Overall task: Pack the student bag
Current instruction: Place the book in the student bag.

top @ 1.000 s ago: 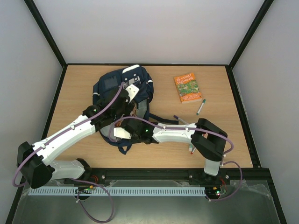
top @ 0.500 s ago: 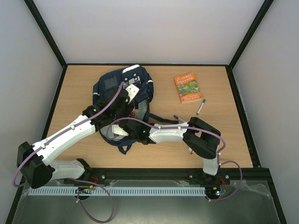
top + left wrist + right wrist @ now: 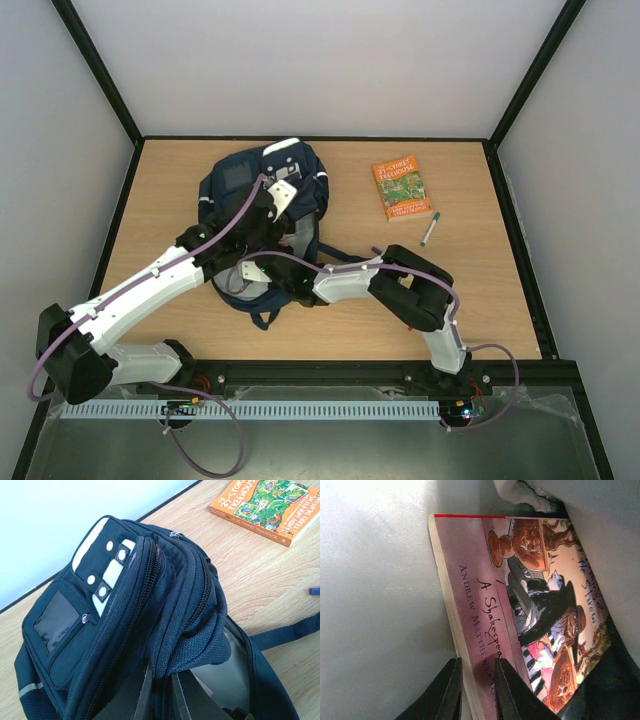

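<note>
From above, the student bag [image 3: 240, 180] lies on the far left part of the table [image 3: 480, 290], with the left arm [image 3: 160, 275] and right arm [image 3: 350, 283] both reaching to its opening. An orange book [image 3: 402, 187] and a pen [image 3: 428, 232] lie to its right.

Left wrist view: the left end effector [image 3: 161, 685] is pinched tight on a fold of the bag's rim.

Right wrist view: the right end effector [image 3: 477, 685] is closed narrowly on the edge of a pink book [image 3: 520, 605], against grey lining [image 3: 380, 605].
</note>
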